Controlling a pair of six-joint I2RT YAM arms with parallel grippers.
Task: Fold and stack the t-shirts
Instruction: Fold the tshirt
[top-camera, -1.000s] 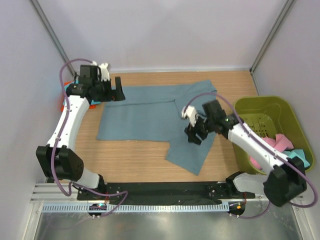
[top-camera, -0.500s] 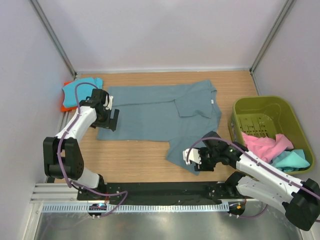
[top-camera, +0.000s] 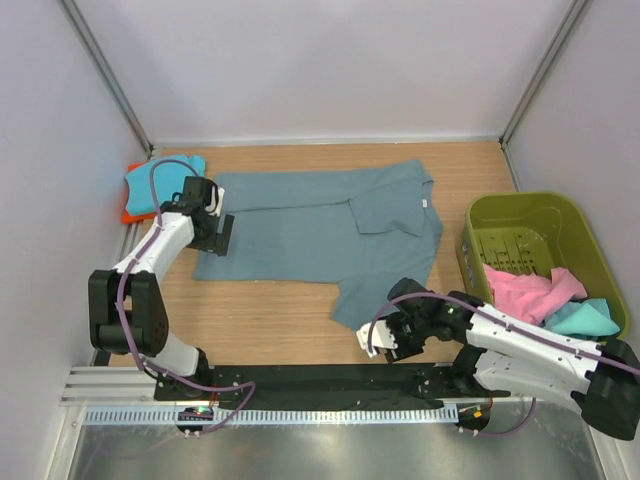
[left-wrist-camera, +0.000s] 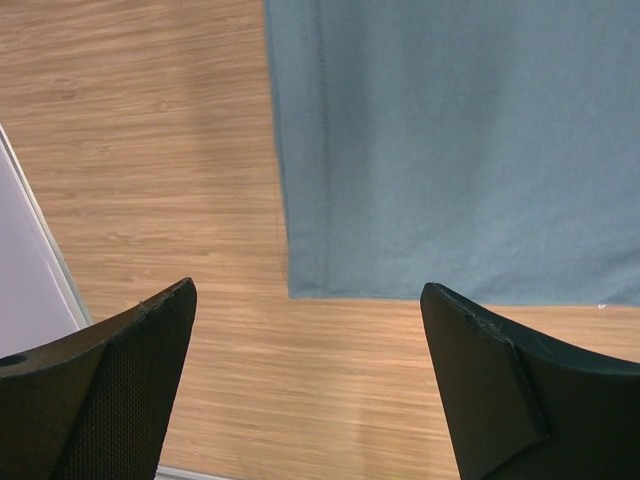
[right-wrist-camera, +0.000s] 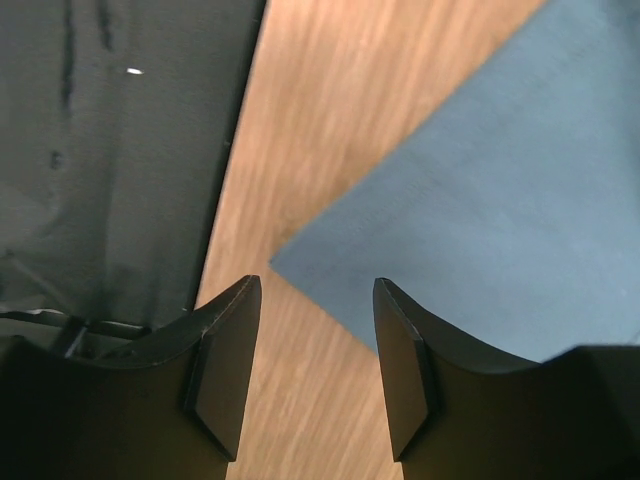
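Orange cloth shows at the far left of the wooden table (top-camera: 270, 312): one orange t-shirt (top-camera: 129, 212) lies under one turquoise t-shirt (top-camera: 166, 178), the two forming a stack at the table's far-left corner. Just beside this stack, the left gripper (top-camera: 221, 234) is over the near-left corner of the slate blue-grey t-shirt (top-camera: 300, 230). In the left wrist view its fingers (left-wrist-camera: 120, 380) are spread wide with nothing between them, and the hem corner of the shirt lies below the gap. One slate blue-grey t-shirt is present, spread flat across the middle of the table, with one sleeve folded inward near the collar. One small white label (top-camera: 424, 203) sits at the collar; any writing on it is too small to read. The right gripper (top-camera: 384, 336) is at the near tip of this shirt, close to the table's near edge. In the right wrist view its fingers (right-wrist-camera: 222, 370) stand partly apart, clamping nothing, with the shirt's pointed corner below and beyond them. At the far right, one olive-green plastic basket (top-camera: 520, 208) holds one pink t-shirt (top-camera: 525, 292) and a second turquoise t-shirt (top-camera: 583, 319), the two touching. Five t-shirts are visible in total.
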